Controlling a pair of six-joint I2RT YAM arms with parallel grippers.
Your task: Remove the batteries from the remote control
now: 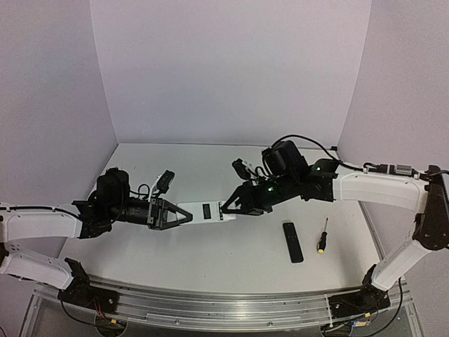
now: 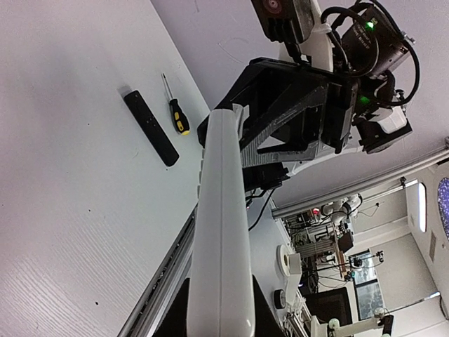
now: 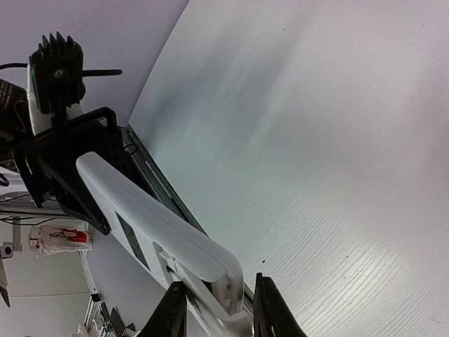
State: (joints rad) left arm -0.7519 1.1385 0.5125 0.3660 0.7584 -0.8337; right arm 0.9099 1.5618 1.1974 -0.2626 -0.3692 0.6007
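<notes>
Left gripper point(image 1: 184, 213) clenched on one end of the white remote control point(image 1: 207, 210), held above the table point(image 1: 210, 270); right gripper point(image 1: 228, 208) straddles the opposite end, clamped or loosened not discernible. Batteries nowhere visible, presumably inside; extraction judged outstanding. Far right, on the table: flat black bar point(image 1: 292, 242), screwdriver point(image 1: 322, 237).

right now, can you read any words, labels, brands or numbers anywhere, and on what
No text can be read in any view.
white remote: a dark window on its face, nothing legible.
black bar on the table: small marks, too small to read.
screwdriver: no readable label.
red and white packet in the background: print too blurred to read.
</notes>
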